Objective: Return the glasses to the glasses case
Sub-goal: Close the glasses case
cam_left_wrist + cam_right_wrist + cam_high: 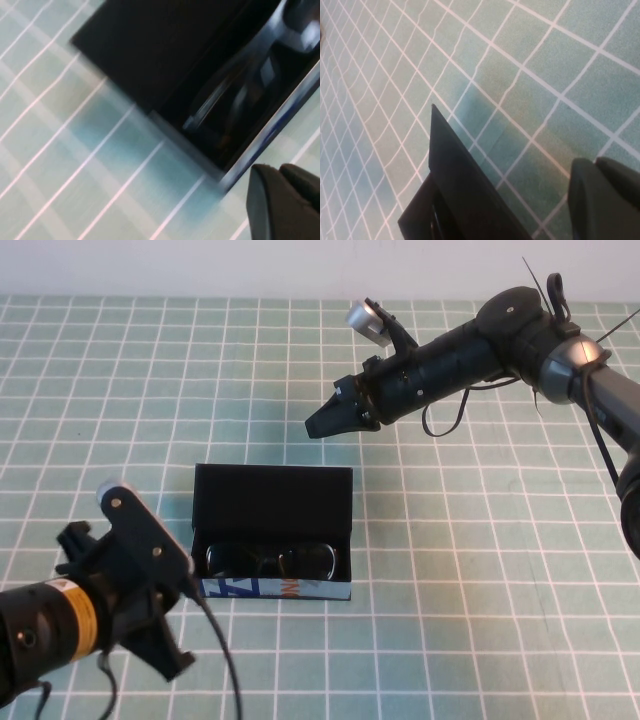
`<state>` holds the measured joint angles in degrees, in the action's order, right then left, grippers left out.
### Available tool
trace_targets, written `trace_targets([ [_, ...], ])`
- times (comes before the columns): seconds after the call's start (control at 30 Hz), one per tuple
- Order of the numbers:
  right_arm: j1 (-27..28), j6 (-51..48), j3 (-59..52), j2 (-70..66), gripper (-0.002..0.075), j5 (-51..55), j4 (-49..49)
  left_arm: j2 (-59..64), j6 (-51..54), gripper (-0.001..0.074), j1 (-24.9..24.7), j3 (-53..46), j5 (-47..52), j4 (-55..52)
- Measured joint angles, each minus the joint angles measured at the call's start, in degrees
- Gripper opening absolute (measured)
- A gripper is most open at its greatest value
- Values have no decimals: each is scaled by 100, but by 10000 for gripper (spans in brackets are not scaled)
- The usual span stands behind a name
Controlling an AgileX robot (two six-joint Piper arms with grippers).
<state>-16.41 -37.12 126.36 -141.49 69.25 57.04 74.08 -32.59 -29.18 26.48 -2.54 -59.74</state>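
Observation:
The glasses case (272, 495) stands open in the middle of the table, its lid upright at the back and its blue, white and orange front facing me. The black glasses (270, 560) lie inside it. My left gripper (175, 660) is shut and empty, low by the case's front left corner. In the left wrist view the left gripper (277, 170) sits just off the case (150, 50), with the glasses (235, 95) inside. My right gripper (315, 425) is shut and empty in the air behind the case. In the right wrist view the right gripper (594, 162) is apart from the lid (465, 190).
A green mat with a white grid (480, 560) covers the table. A loose black cable (225, 650) hangs from the left wrist in front of the case. The right arm (470, 350) reaches in from the back right.

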Motion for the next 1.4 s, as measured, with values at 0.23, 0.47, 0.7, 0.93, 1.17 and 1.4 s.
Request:
trace_targets([
  [0.23,0,0,0,0,-11,0,0,-124,-766,0,-3,25,-2250,377],
  [0.47,0,0,0,0,-11,0,0,-413,12,0,145,240,-3175,2676],
  [0.7,0,0,0,0,-11,0,0,-427,-111,1,867,284,-1968,2741],
  [0.93,0,0,0,0,-11,0,0,-243,-2197,1,573,284,-1558,182],
  [1.17,0,0,0,0,-11,0,0,711,-2584,1,205,284,-2104,416],
  [1.4,0,0,0,0,-11,0,0,1318,-329,1,185,-151,-2559,2706],
])
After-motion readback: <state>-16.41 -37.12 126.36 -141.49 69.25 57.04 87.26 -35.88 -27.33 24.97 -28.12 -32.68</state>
